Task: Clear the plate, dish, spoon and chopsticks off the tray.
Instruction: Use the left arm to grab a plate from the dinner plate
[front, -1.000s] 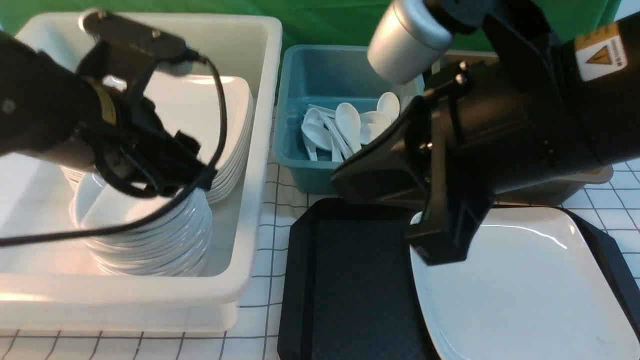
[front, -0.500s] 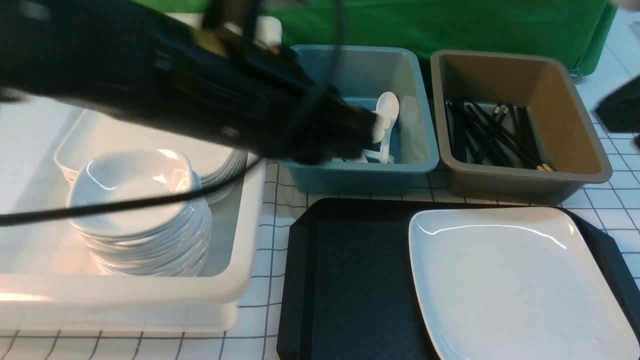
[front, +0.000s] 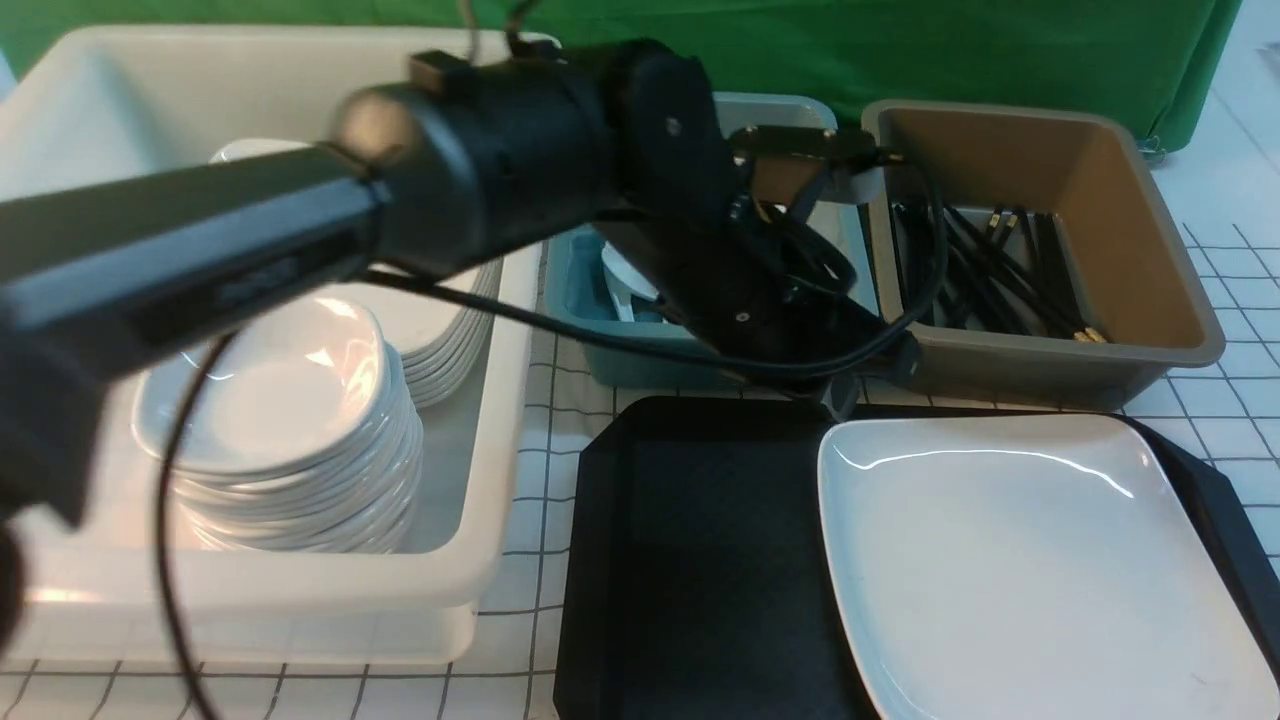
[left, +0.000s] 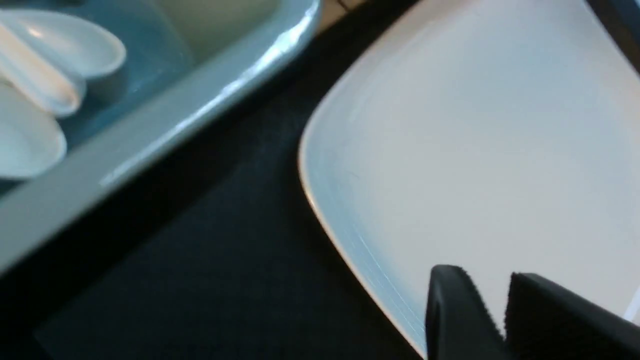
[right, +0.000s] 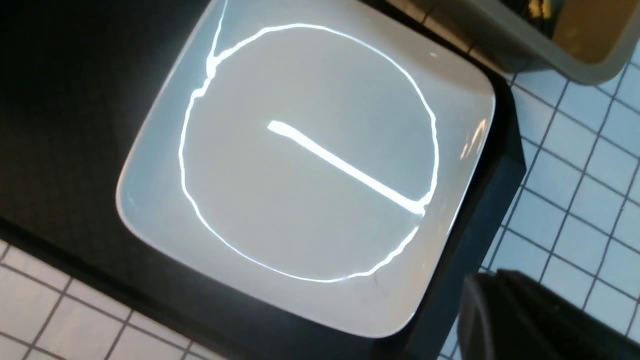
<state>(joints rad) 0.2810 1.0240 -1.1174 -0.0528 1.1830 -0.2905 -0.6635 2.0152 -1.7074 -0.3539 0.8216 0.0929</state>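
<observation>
On the tray, plate still down, left arm now across

On the right side of the tray (front: 700, 560), the big white plate (front: 1040, 570) lies flat, same spot as a second ago, nothing gripping it. What changed: my left arm (front: 480, 190) swung off the white bin (front: 490, 420) and its dish stack (front: 290, 440); the left gripper (left: 487, 272) is now near the plate's far-left corner. My right arm, in front a second ago, has left the front view.

I read that as dish dropped off, plate next and probably last. I see no loose spoon or chopsticks on the tray parts in view. Spoons (front: 625, 270) sit in the blue bin (front: 640, 360), black chopsticks (front: 1000, 270) in the brown bin (front: 1050, 365).

Left jaws: parted narrowly, nothing between. Right gripper (right: 495, 275): closed up, empty, well above the table, looking down on the plate. It'd need opening before any grab. Plate looks slick and low-rimmed, so I'd expect it to slide if I nudge it.

Writing: a faint printed patch (front: 285, 270) on the left arm, too blurred to read. The warning label on the right arm is out of view now. No brand legible.
</observation>
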